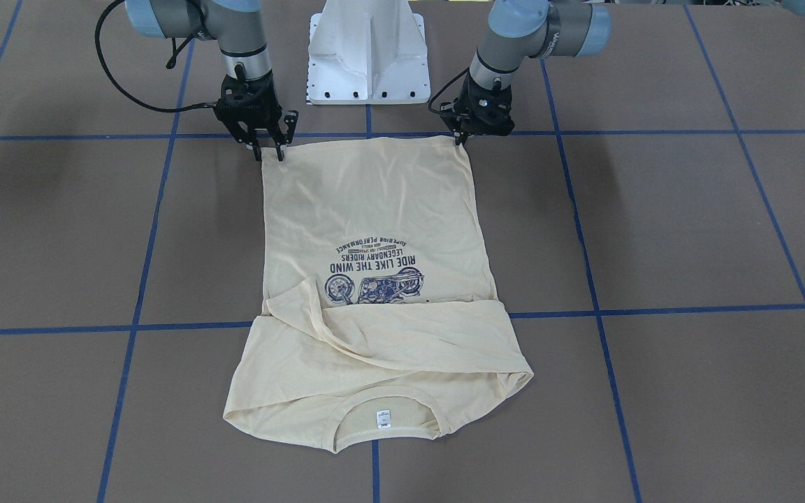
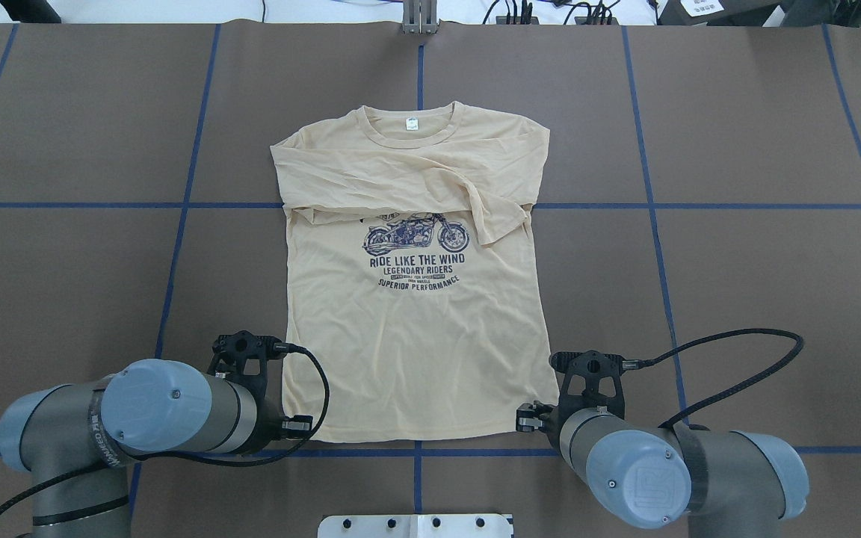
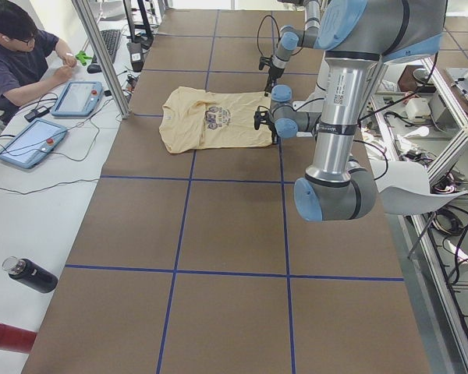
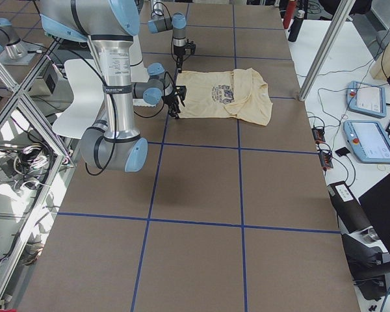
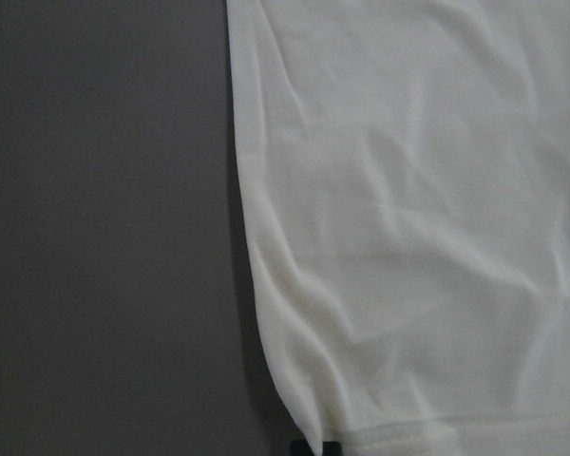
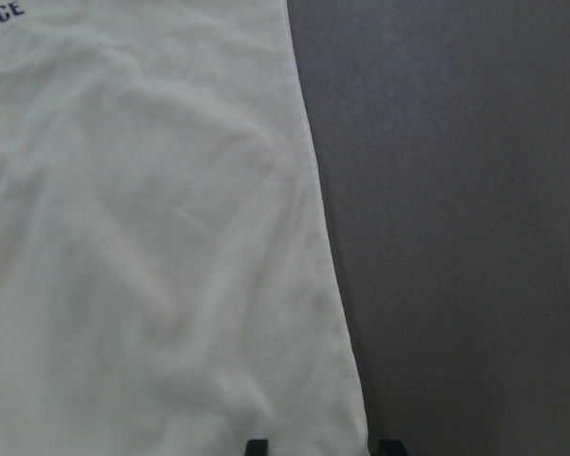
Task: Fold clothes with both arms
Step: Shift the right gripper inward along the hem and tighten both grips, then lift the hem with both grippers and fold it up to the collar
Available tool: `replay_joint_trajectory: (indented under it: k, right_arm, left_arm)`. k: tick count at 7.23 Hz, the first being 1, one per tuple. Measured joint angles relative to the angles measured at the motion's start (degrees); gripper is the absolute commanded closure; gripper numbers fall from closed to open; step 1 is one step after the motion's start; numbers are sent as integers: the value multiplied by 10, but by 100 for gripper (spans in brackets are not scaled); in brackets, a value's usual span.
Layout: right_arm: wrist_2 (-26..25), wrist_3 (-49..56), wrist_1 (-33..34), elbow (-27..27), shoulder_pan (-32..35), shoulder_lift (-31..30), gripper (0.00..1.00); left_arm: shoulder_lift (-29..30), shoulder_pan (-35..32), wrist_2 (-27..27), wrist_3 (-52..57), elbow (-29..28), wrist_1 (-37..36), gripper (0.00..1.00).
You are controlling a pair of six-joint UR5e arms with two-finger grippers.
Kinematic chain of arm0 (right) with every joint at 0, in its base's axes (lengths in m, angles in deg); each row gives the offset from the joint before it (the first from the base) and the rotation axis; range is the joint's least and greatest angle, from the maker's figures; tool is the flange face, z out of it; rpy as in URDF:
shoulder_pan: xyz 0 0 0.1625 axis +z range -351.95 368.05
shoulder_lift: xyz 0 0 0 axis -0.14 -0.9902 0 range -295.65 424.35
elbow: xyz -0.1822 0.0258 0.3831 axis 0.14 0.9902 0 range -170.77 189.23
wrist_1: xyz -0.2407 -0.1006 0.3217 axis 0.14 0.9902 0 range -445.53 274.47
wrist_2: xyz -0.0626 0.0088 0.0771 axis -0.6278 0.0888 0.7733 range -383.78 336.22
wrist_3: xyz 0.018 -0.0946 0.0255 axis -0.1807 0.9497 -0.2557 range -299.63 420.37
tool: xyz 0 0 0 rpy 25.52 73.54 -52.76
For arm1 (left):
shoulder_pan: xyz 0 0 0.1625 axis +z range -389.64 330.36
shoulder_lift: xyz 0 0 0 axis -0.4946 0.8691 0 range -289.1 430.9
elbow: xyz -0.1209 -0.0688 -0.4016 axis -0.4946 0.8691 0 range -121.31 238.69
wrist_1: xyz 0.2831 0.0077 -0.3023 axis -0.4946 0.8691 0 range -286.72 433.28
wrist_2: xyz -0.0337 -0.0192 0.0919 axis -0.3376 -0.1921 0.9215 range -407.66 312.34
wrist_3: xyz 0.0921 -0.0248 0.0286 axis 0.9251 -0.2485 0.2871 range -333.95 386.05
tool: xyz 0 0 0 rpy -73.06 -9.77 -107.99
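Observation:
The cream-yellow shirt point(image 1: 374, 209) lies flat, print up, on the brown table, its neck tag point(image 2: 412, 125) at the far side and both sleeves folded across the chest point(image 2: 400, 175). My left gripper point(image 1: 460, 140) is at the hem corner nearest the robot and looks shut on it; the left wrist view shows two dark fingertips pinching the cloth edge. My right gripper point(image 1: 270, 154) is open at the other hem corner, its two fingertips point(image 6: 256, 445) straddling the corner of the shirt point(image 6: 152, 237). In the overhead view both grippers are visible.
The white pedestal base point(image 1: 367, 56) stands just behind the hem. Blue tape lines point(image 2: 655, 224) cross the table. An operator point(image 3: 15, 54) with tablets point(image 3: 78, 97) sits at the far side, beyond the shirt's neck. Bottles point(image 3: 31, 274) lie beside the table.

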Motion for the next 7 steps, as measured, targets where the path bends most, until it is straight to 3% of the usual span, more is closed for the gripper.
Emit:
replay_joint_trajectory:
  k: [2,4,7]
  right_arm:
    - [0,1,0,-8,2,-1,100]
    - [4,1,3,-50,5,-14,100]
    - [46,-23,8,-189,-32,-92,100]
  left_arm:
    - [0,0,0,0,1,0,100]
    - [-2,-2,-2,3,24,-3,100]
    - [-53,-4,-54,15,181,-60,100]
